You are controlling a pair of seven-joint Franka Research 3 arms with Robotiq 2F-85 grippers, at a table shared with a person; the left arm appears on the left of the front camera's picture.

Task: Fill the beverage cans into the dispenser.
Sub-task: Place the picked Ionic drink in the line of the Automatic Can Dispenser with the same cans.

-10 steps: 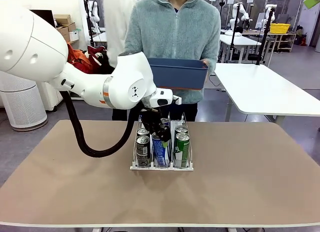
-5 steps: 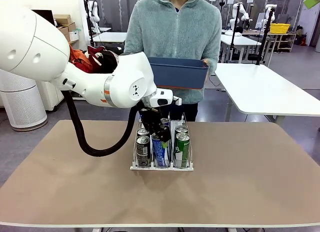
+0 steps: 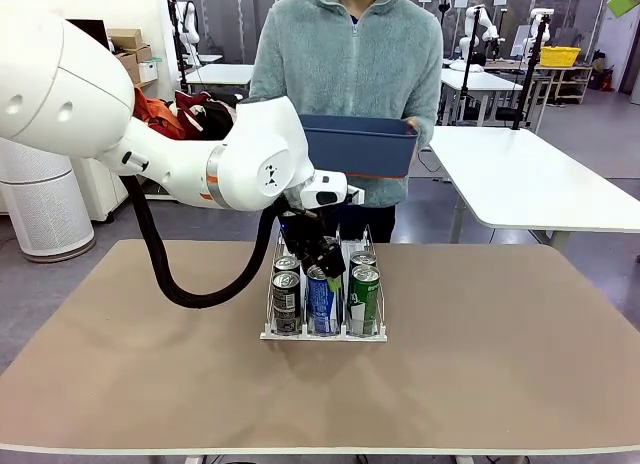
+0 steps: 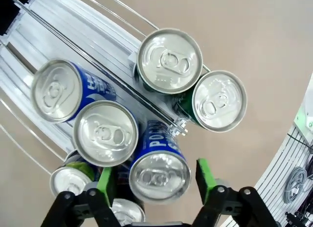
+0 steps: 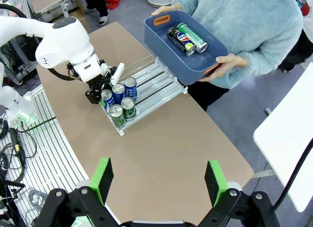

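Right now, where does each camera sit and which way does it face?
Front: between the arms, facing the person across the table; left arm shows.
Left wrist: above the dispenser, looking down on cans; open left end effector straddles one.
Right wrist: high up, looking down; open right end effector shows.
All share the dispenser.

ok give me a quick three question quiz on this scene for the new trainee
1. True or false: the right hand grips a can.
2. How many cans lie in the blue bin that the person holds?
3. The left hand has a finger on either side of a can of which colour? A green, B blue, C red.
Key: 1 false, it is open with nothing between its fingers; 2 two; 3 B, the blue can.
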